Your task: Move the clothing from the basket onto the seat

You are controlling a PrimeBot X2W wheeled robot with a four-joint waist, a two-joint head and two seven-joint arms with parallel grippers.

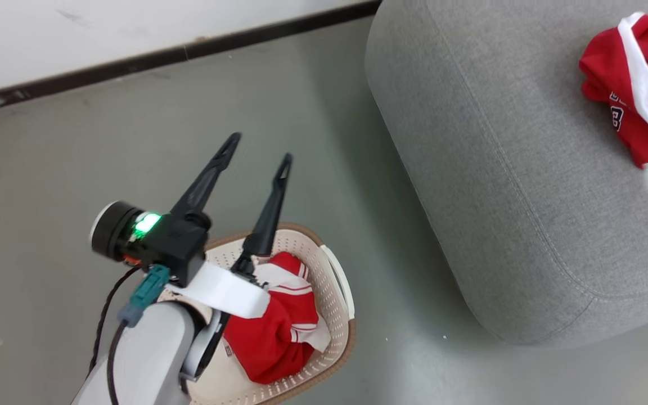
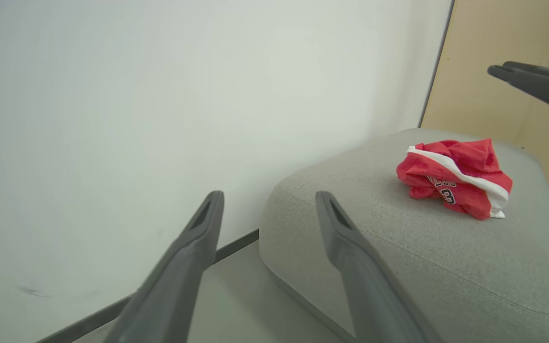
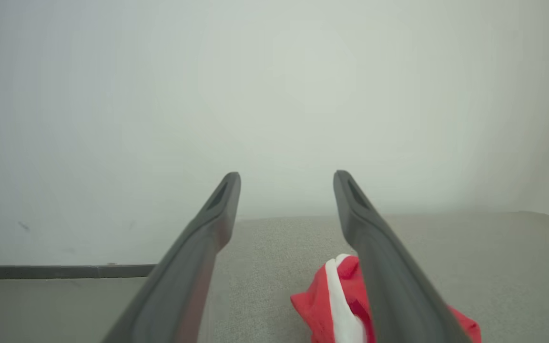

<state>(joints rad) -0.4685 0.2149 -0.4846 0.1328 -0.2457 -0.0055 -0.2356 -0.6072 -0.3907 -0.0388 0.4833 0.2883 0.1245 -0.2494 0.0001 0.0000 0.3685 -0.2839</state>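
While the left gripper [image 1: 260,147] hangs open and empty over the basket [image 1: 340,292] of red clothing [image 1: 279,337], the right gripper [image 3: 287,177] spreads empty above a crumpled jersey [image 1: 611,84] on the grey seat [image 1: 498,169]. Grey floor [image 1: 48,225] meets a white wall [image 1: 76,34] beyond.

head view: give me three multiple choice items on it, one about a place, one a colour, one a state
1. Where does the crumpled red jersey with white trim lie?
A) on the large grey woven-fabric seat
B) on the floor
C) over a chair

2. What colour is the rim of the cream-white perforated plastic basket?
A) blue
B) brown
C) black

3. How does the left gripper stand?
A) shut on red cloth
B) shut on a handle
C) open, holding nothing

Answers:
1 A, the jersey rests on the seat's top.
2 B, a brown band edges the basket.
3 C, its jaws are spread apart with nothing between them.
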